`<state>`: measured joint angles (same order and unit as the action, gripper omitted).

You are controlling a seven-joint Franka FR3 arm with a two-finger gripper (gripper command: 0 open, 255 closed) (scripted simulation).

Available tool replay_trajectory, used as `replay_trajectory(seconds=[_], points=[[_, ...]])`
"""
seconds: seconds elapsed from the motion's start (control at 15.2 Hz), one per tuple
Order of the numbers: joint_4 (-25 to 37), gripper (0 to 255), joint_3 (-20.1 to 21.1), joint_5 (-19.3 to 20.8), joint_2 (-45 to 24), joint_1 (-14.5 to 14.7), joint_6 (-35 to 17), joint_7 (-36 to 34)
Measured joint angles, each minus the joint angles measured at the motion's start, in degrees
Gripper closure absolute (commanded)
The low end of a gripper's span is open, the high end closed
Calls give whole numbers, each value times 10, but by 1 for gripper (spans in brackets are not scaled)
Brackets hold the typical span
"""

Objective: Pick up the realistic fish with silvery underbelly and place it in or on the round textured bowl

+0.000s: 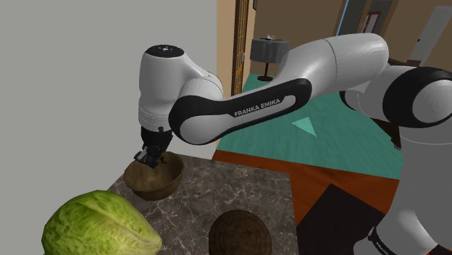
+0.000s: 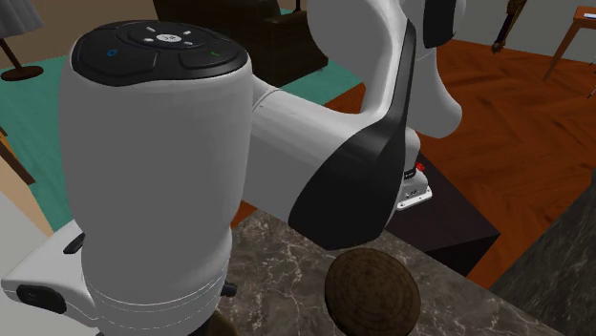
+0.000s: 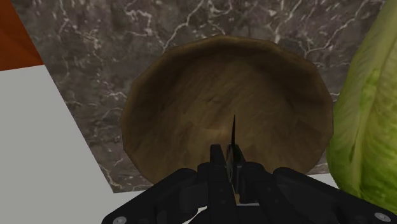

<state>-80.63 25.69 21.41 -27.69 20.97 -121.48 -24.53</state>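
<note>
Held edge-on in the narrowly closed gripper [image 3: 233, 159], directly over the brown bowl [image 3: 191, 89] on the marble counter [image 3: 95, 51]: a thin dark sliver, judged the fish [image 3: 233, 130]; pick-up apparently done, release into bowl outstanding.

The bowl [image 3: 162, 105] is brown, the cabbage [image 1: 94, 224] green, the counter [image 3: 95, 44] dark, white-veined.

One dark marble-patterned counter [image 1: 224, 185] bears three things: one brown round faceted bowl [image 1: 153, 179]; one pale green leafy cabbage head [image 1: 98, 226], at the bowl's seven o'clock in the shoulder view; and one dark brown round ribbed lump [image 1: 235, 232] at its four o'clock. One black gripper [image 3: 227, 153] clasps one thin dark sliver [image 3: 233, 128].
</note>
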Motion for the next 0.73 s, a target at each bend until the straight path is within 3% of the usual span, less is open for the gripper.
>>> replay_trajectory(seconds=[0.46, 0.53, 0.73], points=[[-10, 255, -1, 2, -1, -1, -11, -3], [-11, 0, -1, 2, -1, -1, -11, -3], [-11, 0, -1, 2, -1, -1, -11, -3]])
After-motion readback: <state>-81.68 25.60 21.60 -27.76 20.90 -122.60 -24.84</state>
